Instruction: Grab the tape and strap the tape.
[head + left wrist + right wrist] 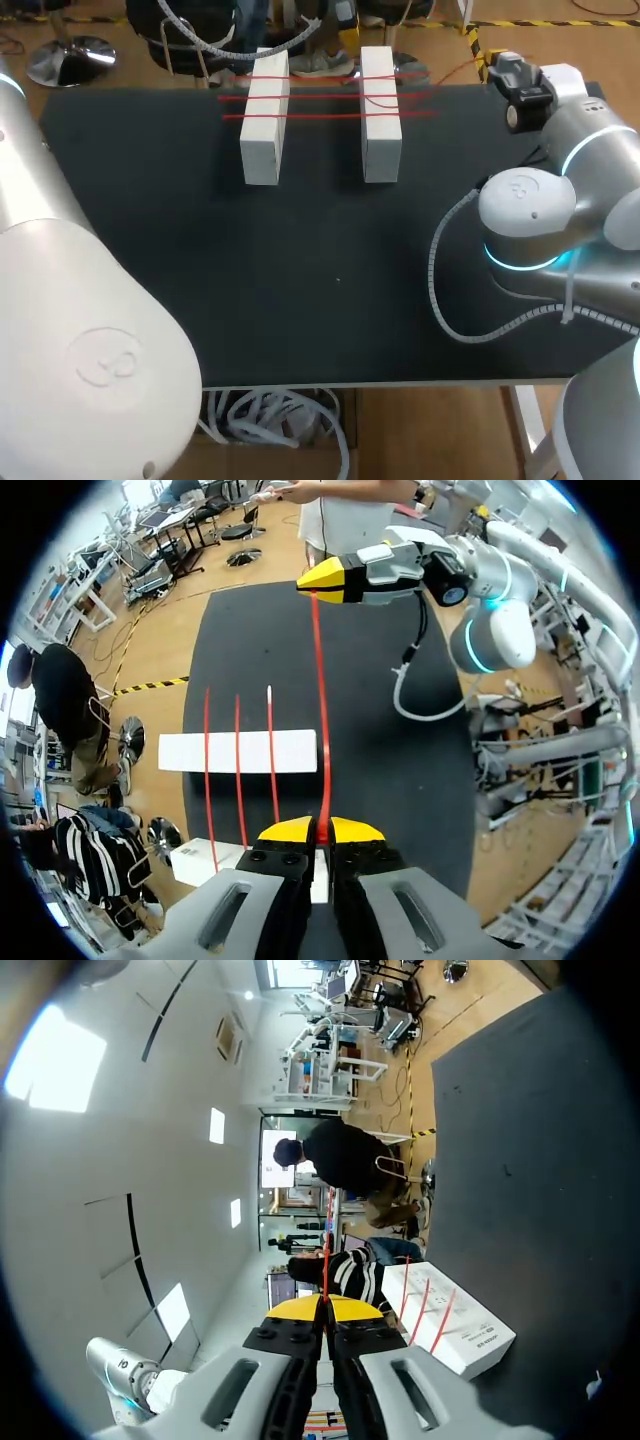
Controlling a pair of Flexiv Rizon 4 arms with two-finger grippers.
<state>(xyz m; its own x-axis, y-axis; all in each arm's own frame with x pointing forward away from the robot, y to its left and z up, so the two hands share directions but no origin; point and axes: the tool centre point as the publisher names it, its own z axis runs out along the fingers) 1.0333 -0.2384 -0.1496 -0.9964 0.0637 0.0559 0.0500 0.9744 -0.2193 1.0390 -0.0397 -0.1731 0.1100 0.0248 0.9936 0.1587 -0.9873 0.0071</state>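
A red tape point(318, 710) hangs slack above the table between my two grippers. My left gripper point(322, 830) is shut on one end. My right gripper point(322, 583), straight ahead of the left one, is shut on the other end, with the tape point(325, 1260) running out from its tips point(325, 1306). Under the tape lie two white blocks point(265, 120) point(380, 115) at the back of the black table point(300, 280). Three more red tapes point(320, 115) lie side by side across both blocks. The head view does not show the left gripper's fingertips.
My right arm point(560, 150) with its grey cable loop point(450, 300) stands over the table's right side. My left arm's big white casing point(80, 340) fills the near left corner. The blocks point(238, 751) sit close to the table's far edge.
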